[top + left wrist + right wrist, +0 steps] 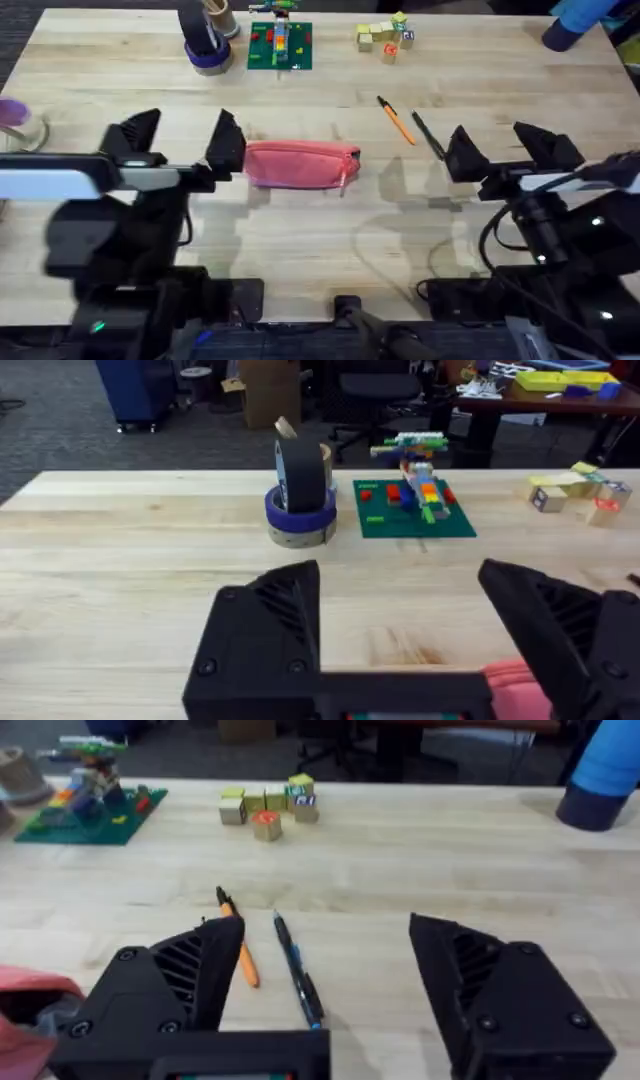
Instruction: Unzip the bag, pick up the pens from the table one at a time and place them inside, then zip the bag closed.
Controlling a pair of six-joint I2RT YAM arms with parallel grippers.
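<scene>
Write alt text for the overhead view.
A pink-red bag lies partly open at the middle of a wooden table, two pens to its right. The left gripper and right gripper, both open, flank them.

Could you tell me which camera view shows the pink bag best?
The overhead view: the whole bag lies on the table between the open grippers. The left wrist view catches only a pink corner; the right wrist view shows one end.
</scene>
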